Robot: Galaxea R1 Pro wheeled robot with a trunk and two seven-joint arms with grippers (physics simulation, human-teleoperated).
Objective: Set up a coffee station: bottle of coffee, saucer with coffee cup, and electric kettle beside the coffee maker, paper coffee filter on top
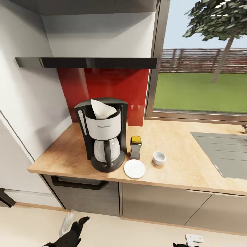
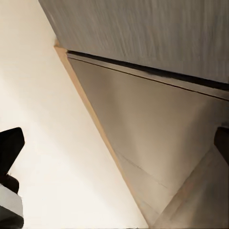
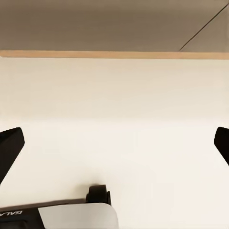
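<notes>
your coffee cup (image 1: pixel 159 157) sits on the counter (image 1: pixel 178 164) just right of the saucer (image 1: pixel 134 168), mid-frame. both tools hang low, spread wide and empty; the right tool (image 3: pixel 114 143) is nearer.

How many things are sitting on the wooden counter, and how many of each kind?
Coffee maker: 1
Paper coffee filter, in the top of the coffee maker: 1
Bottle of coffee: 1
Saucer: 1
Coffee cup, standing on the counter beside the saucer: 1
Total: 5
</notes>
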